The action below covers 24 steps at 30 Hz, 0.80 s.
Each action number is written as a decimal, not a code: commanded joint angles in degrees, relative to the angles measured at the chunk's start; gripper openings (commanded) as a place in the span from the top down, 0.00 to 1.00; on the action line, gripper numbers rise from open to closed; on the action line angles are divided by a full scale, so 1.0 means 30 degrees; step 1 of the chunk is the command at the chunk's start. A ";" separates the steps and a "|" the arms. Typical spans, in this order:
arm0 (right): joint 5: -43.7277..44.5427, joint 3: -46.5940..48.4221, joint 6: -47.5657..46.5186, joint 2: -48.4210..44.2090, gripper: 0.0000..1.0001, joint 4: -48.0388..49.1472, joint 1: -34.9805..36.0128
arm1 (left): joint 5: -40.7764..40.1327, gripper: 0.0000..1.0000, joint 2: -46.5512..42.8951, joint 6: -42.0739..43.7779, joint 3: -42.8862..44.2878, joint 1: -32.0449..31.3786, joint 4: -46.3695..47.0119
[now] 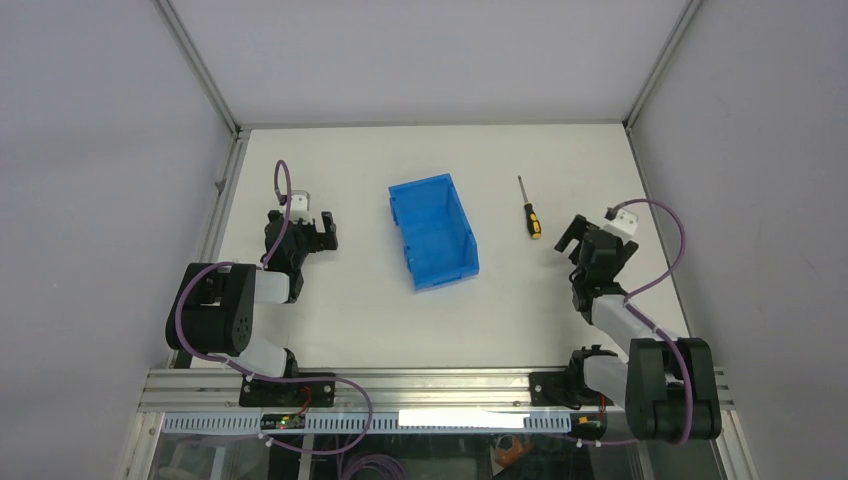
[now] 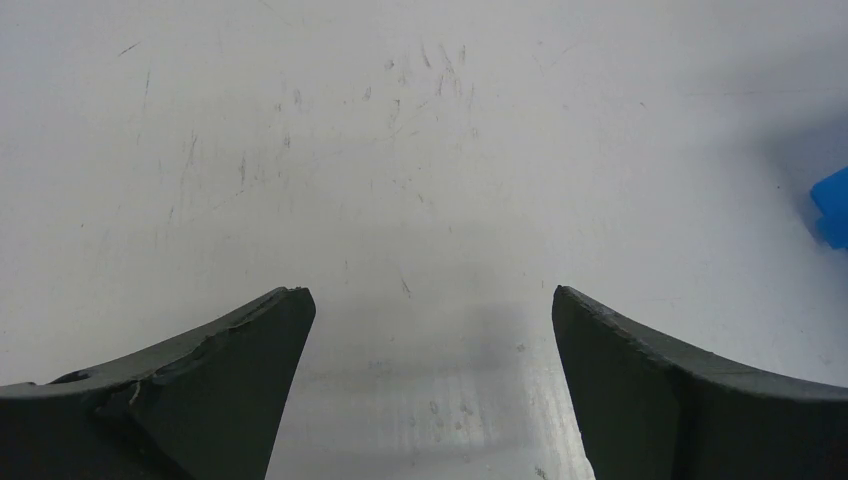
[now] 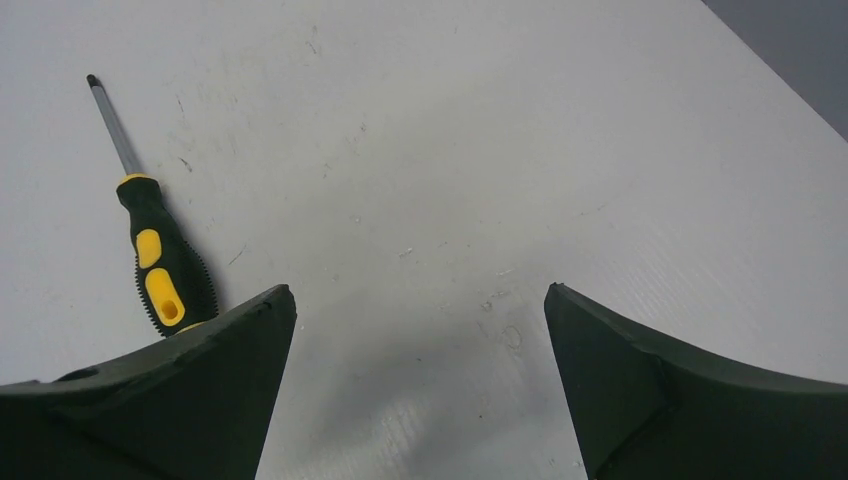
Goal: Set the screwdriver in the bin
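The blue bin (image 1: 434,230) stands in the middle of the white table, open and empty. The black-and-yellow screwdriver (image 1: 529,210) lies flat to the right of it, shaft pointing away from me. In the right wrist view the screwdriver (image 3: 160,265) lies just left of my left finger, its handle end partly hidden behind that finger. My right gripper (image 1: 578,238) is open and empty, a little right of and nearer than the screwdriver. My left gripper (image 1: 322,228) is open and empty over bare table, left of the bin; a corner of the bin (image 2: 832,205) shows at the right edge.
Grey walls close the table in on the left, back and right. A metal rail (image 1: 420,385) runs along the near edge by the arm bases.
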 commanded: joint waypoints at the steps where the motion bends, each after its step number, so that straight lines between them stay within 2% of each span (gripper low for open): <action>1: 0.0882 0.0855 0.0492 -0.0106 0.00 -0.0262 0.0042 | 0.0390 0.01 -0.0556 -0.0340 0.0363 0.0057 0.0507; 5: 0.0023 0.2554 0.1007 -0.0719 0.01 -0.3559 0.0064 | 0.0382 0.01 -0.0529 -0.0325 0.0364 0.0061 0.0507; 9: -0.0068 0.6792 0.0954 -0.0550 0.00 -1.0527 0.0099 | 0.0378 0.01 -0.0544 -0.0326 0.0363 0.0054 0.0507; 12: -0.1965 1.1459 0.0988 0.1423 0.00 -1.6159 0.0115 | 0.0374 0.01 -0.0543 -0.0325 0.0363 0.0032 0.0507; 15: -0.2707 1.5392 0.0163 0.4238 0.00 -1.9910 0.0181 | 0.0389 0.01 -0.0541 -0.0325 0.0363 0.0058 0.0494; 18: -0.3814 1.8605 -0.1527 0.7216 0.01 -2.2340 0.0217 | 0.0378 0.01 -0.0538 -0.0325 0.0363 0.0051 0.0505; 22: -0.6365 2.1300 -0.3198 1.0403 0.05 -2.3138 0.0427 | 0.0372 0.01 -0.0546 -0.0342 0.0363 0.0073 0.0514; 24: -0.6482 2.1948 -0.3544 1.1462 0.05 -2.3139 0.0758 | 0.0391 0.01 -0.0519 -0.0340 0.0363 0.0058 0.0526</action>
